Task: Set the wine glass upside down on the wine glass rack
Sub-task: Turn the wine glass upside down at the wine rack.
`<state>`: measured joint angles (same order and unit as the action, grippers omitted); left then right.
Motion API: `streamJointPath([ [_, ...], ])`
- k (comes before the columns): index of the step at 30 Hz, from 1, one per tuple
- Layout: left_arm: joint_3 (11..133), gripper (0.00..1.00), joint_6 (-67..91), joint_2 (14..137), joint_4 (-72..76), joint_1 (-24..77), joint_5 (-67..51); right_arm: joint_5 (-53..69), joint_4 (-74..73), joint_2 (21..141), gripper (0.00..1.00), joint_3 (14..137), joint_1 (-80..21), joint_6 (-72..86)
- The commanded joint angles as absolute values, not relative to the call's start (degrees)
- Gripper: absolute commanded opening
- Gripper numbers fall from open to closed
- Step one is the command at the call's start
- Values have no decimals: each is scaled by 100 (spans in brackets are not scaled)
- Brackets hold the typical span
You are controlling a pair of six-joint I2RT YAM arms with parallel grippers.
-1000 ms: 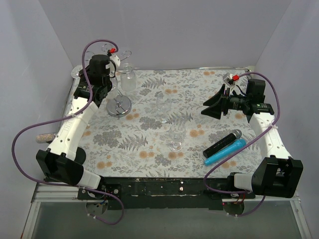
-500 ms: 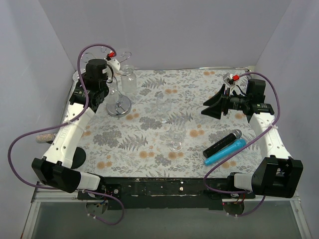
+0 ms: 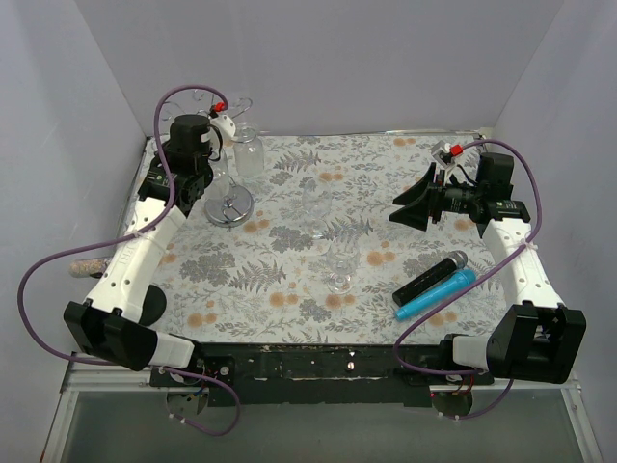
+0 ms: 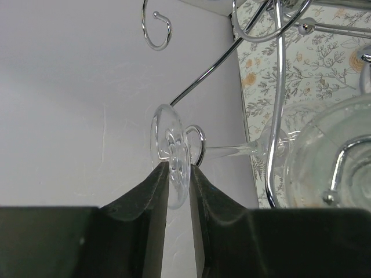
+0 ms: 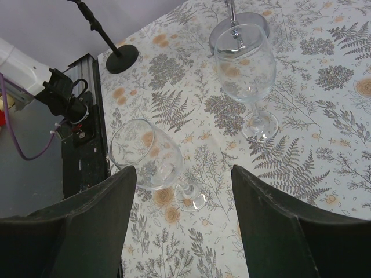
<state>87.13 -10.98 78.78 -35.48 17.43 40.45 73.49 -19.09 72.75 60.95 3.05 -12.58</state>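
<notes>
The silver wire wine glass rack [image 3: 229, 205] stands at the table's far left, its curled arms [image 4: 157, 30] up against the back wall. My left gripper [image 3: 224, 135] is up at those arms, shut on the round foot [image 4: 171, 152] of a clear wine glass [image 3: 249, 154]. In the left wrist view the gripper [image 4: 178, 167] pinches the foot edge-on. The stem runs through a curled wire loop [image 4: 198, 145] to the bowl [image 4: 324, 156] on the right. My right gripper [image 3: 410, 201] is open and empty above the right side of the table.
Two more wine glasses [image 3: 316, 204] [image 3: 339, 265] stand upright mid-table; both show under my right gripper [image 5: 184, 171], one near [image 5: 148, 153] and one farther [image 5: 243, 58]. A black microphone [image 3: 429, 278] and a blue one [image 3: 436, 292] lie front right. A black round stand base [image 5: 122, 58] sits front left.
My left arm has shifted slightly left at the rack, still holding the glass foot. The right arm has not moved.
</notes>
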Motion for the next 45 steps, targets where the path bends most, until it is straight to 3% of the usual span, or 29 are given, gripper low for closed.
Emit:
streamJointPath([
  [1, 8780, 22, -967, 7857, -3480, 1767, 4157, 7427, -1723, 7216, 74, 6038, 343, -1239],
  [15, 8780, 36, -625, 7796, -3673, 1793, 4140, 7383, -1723, 7251, 74, 6029, 334, -1248],
  [18, 8798, 46, -300, 7761, -3805, 1784, 4122, 7374, -1731, 7251, 74, 6029, 343, -1266],
  [23, 9052, 71, 359, 7673, -4051, 1784, 3982, 7357, -1749, 7216, 74, 6038, 343, -1301],
  [45, 8938, 98, 1819, 6382, -4561, 1784, 3455, 7119, -1837, 7251, 74, 6038, 343, -1494],
])
